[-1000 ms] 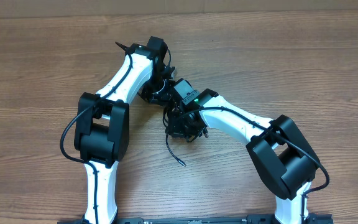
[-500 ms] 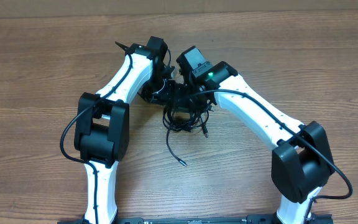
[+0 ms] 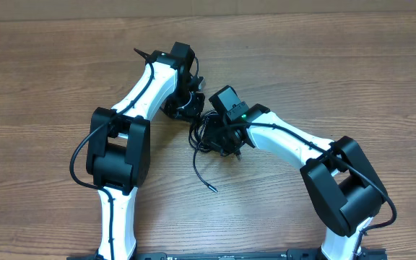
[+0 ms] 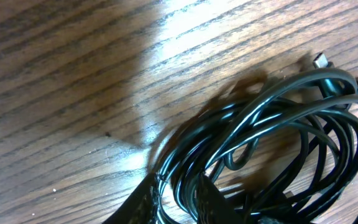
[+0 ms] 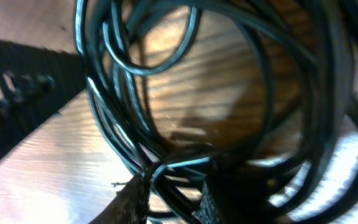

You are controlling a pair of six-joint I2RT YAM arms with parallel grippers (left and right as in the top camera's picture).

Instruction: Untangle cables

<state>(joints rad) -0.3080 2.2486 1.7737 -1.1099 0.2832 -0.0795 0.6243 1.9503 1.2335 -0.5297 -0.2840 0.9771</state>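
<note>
The cables (image 3: 205,141) lie as one tangled black bundle at mid-table, between the two arms. One loose end (image 3: 211,189) trails toward the near edge. My left gripper (image 3: 186,108) reaches the bundle from the far left. In the left wrist view, my left gripper (image 4: 179,190) is shut on several strands of the cables (image 4: 278,137), and a small plug (image 4: 320,60) shows at the top right. My right gripper (image 3: 219,136) is down in the bundle from the right. In its wrist view the right gripper (image 5: 174,190) is open, with loops of the cables (image 5: 123,93) crossing the gap.
The wooden table (image 3: 352,65) carries only the bundle and both arms. The two wrists sit very close over the tangle. A dark ribbed part (image 5: 17,93) fills the left edge of the right wrist view.
The right arm swung to the far side, then came back down onto the bundle, and its jaws opened. The left jaws closed in a little on the strands. The left arm stayed put.
</note>
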